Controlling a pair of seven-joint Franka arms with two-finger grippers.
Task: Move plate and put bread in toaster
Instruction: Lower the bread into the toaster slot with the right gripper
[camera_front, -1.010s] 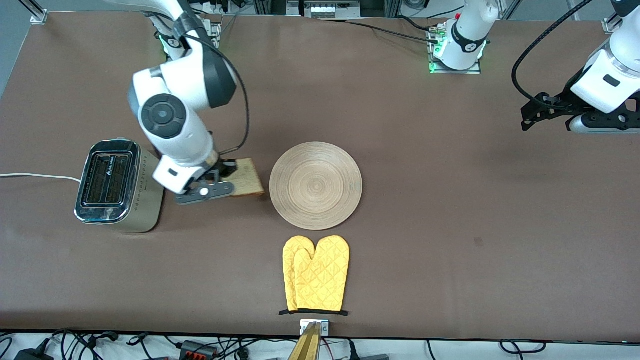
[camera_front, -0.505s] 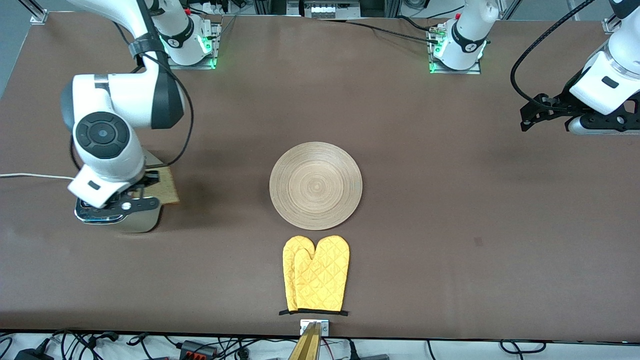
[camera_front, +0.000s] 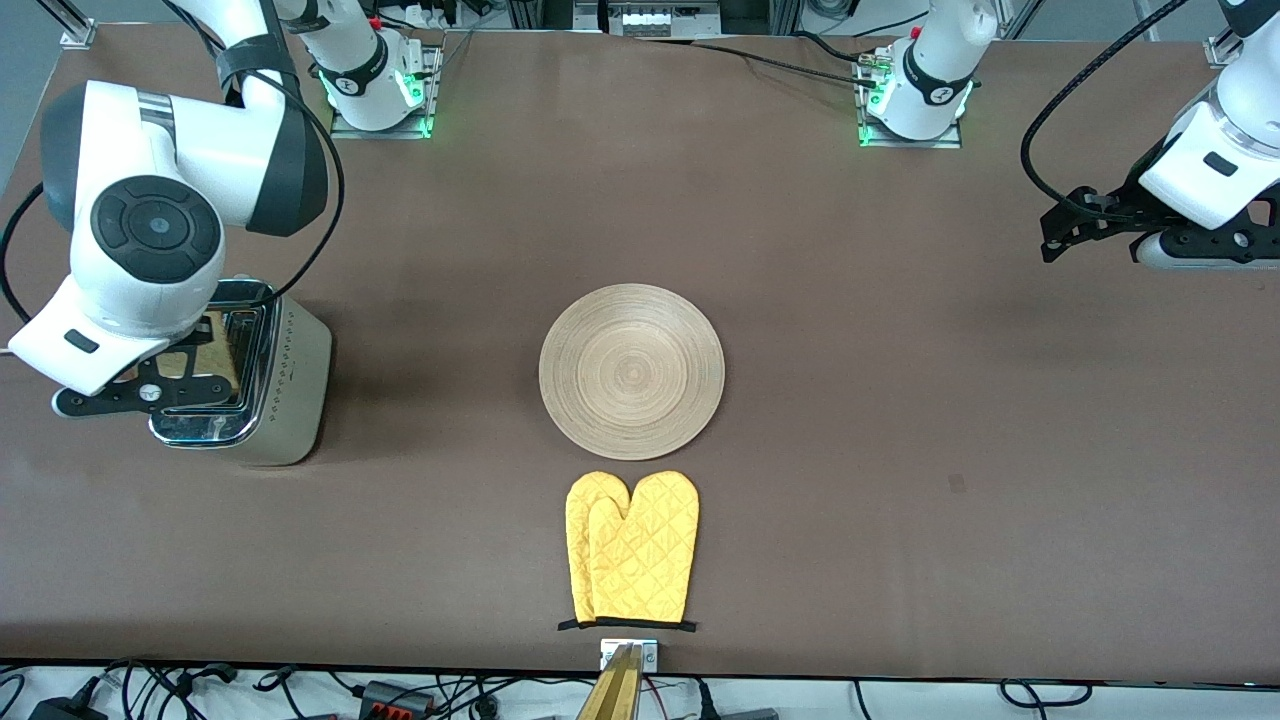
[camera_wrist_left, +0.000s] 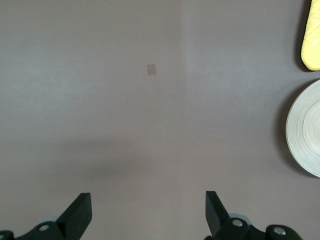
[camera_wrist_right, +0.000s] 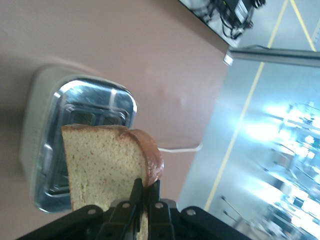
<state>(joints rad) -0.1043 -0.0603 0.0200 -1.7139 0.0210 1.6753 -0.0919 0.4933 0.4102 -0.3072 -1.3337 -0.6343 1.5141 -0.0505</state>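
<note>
Right now the right tool (camera_wrist_right: 142, 200) is clamped on one edge of the bread (camera_wrist_right: 102, 167), holding it over the toaster (camera_front: 285, 385). The slice looks turned relative to the slots; lowered so, its corner could catch the chrome rim. The plate (camera_front: 631, 371) lies well apart from the toaster, toward the left arm's end of the desk (camera_front: 900, 450). The left tool (camera_wrist_left: 145, 212) waits, spread wide and empty.

One plate (camera_front: 631, 371), one toaster (camera_front: 285, 380), one bread (camera_wrist_right: 107, 167) (two oven mitts (camera_front: 632, 548)).
</note>
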